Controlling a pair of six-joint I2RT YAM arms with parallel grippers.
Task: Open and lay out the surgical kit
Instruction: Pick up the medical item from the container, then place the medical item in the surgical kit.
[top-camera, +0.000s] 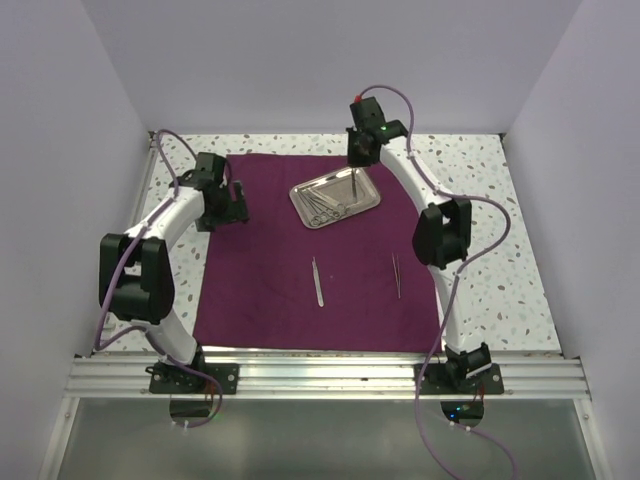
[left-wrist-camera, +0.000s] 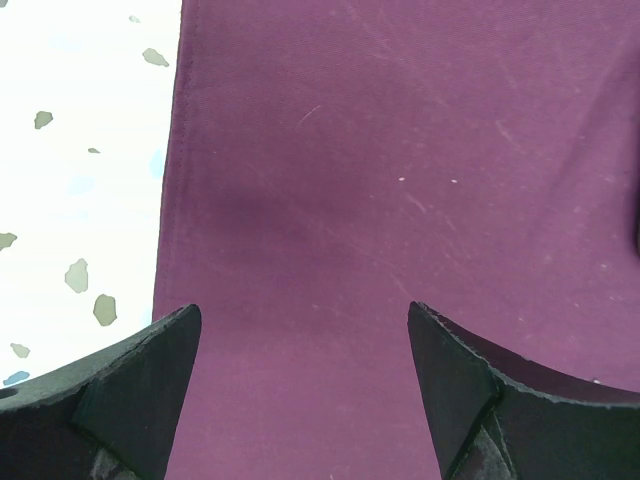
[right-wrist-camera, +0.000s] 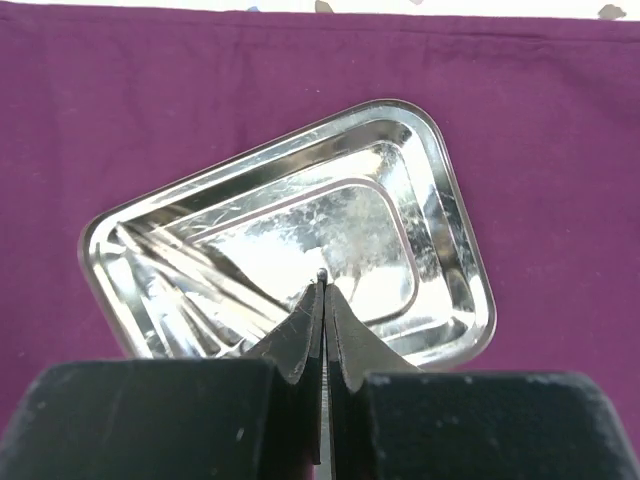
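Well, the purple cloth (top-camera: 270, 260) is spread out flat on the speckled table (top-camera: 500, 260). The shiny steel tray (top-camera: 358, 188) sits on the far part of the cloth, a bit to the right, and it is turned at a slant. Some ring-handled tools (top-camera: 325, 208) lie in the tray, toward its near left corner. Two more thin steel things lie on the cloth, nearer the arms. One long tool (top-camera: 317, 282) is near the middle, and a thinner tool (top-camera: 396, 275) is to its right. They are well apart from each other.

The right claw (right-wrist-camera: 322, 285) hangs over the tray. From above it shows at the tray's far edge. Its two fingers are pressed tight together. I cannot tell if something very thin is pinched between them.

The left claw (left-wrist-camera: 305, 315) is over the left side of the cloth, close to the cloth's edge, where the white table shows. Its fingers (left-wrist-camera: 150, 390) stand wide apart, and only cloth shows between them. A soft dark shadow lies on the cloth under it.
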